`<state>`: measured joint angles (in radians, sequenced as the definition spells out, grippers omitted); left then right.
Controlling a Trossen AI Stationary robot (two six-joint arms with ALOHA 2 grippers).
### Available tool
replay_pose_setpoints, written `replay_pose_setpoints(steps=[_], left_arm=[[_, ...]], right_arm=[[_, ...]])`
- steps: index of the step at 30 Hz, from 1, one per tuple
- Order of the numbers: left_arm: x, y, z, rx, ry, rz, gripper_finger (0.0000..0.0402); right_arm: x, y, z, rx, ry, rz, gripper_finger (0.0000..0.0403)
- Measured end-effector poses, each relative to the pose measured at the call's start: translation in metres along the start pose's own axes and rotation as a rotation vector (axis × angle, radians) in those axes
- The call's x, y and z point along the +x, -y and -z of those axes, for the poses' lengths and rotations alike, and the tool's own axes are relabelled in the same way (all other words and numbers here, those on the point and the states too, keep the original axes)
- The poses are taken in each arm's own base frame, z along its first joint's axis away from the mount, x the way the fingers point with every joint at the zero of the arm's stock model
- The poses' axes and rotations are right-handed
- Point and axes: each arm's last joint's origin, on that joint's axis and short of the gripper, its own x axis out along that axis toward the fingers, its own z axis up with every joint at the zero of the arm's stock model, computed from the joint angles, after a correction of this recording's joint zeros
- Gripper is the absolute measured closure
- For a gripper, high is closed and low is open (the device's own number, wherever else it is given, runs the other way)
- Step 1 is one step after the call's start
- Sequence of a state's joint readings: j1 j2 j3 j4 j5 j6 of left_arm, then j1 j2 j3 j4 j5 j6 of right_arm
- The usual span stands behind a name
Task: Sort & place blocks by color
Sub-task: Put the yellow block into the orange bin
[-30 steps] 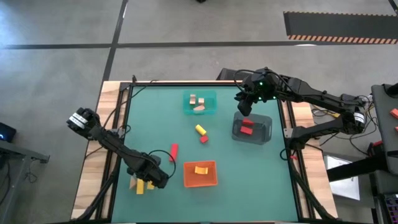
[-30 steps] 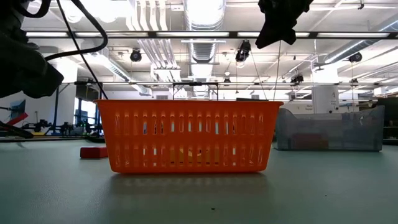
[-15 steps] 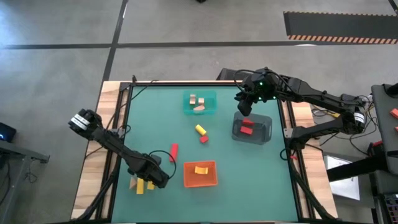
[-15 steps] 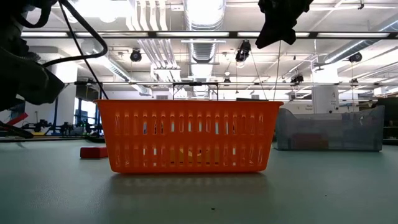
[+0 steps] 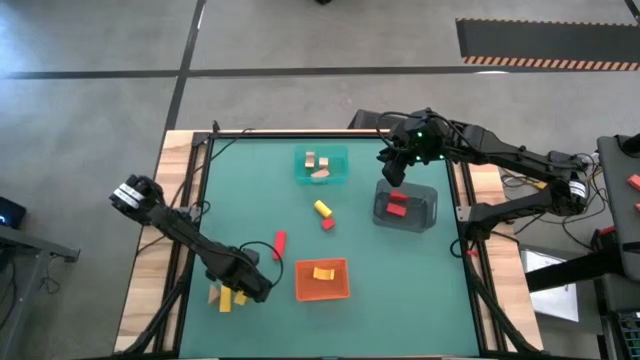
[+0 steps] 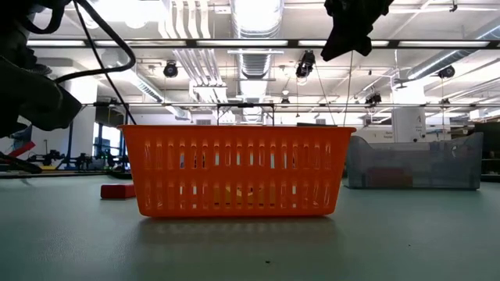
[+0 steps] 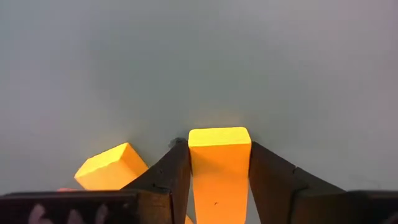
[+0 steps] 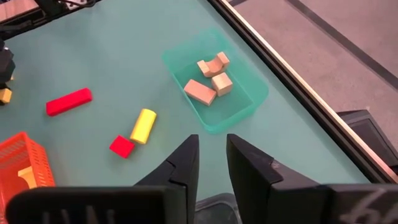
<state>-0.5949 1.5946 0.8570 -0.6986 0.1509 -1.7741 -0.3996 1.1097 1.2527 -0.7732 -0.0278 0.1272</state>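
Three trays are seen on the green counter [image 5: 240, 190]: a teal tray [image 5: 322, 166] at the far side, a grey tray [image 5: 406, 206] to the right, and an orange tray [image 5: 322, 280] at the near side. Three tan blocks [image 8: 208, 82] are counted in the teal tray, two red blocks [image 5: 397, 204] in the grey one, and one yellow block [image 5: 322, 272] in the orange one. Loose on the counter between the trays are a yellow cylinder [image 5: 322, 208], a small red cube [image 5: 327, 224] just beside it, and a red bar [image 5: 280, 244] nearer the left arm.

The left gripper [image 7: 219, 167] is lowered at the near left corner, beside the orange tray. A yellow bar [image 7: 219, 165] is held between its fingers [image 7: 168, 177], which are closed against both of its sides, in the left wrist view. A second yellow piece [image 7: 111, 167] lies tilted just beside it, and a tan wedge [image 5: 214, 294] rests close by, near the counter's wooden edge.

The right gripper [image 8: 211, 163] is held above the far edge of the grey tray, its fingers only narrowly parted and nothing between them. Open green surface is left at the counter's middle and along the near right side.
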Motion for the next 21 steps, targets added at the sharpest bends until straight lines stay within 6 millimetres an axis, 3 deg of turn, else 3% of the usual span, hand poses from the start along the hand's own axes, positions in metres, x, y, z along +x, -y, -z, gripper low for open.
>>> replay_pose_setpoints(steps=[9, 15, 21], left_arm=[[-0.041, -0.006, -0.002, 0.100, 0.091, 0.159, 0.0287], [-0.083, -0.015, -0.022, 0.210, 0.328, 0.323, 0.0287], [-0.125, -0.026, -0.047, 0.301, 0.559, 0.437, 0.0287]], right_arm=[[-0.021, -0.005, 0.002, 0.019, 0.059, -0.050, 0.0339], [-0.026, -0.021, 0.003, -0.001, 0.072, -0.111, 0.0339], [-0.018, -0.047, 0.003, -0.046, 0.148, -0.216, 0.0339]])
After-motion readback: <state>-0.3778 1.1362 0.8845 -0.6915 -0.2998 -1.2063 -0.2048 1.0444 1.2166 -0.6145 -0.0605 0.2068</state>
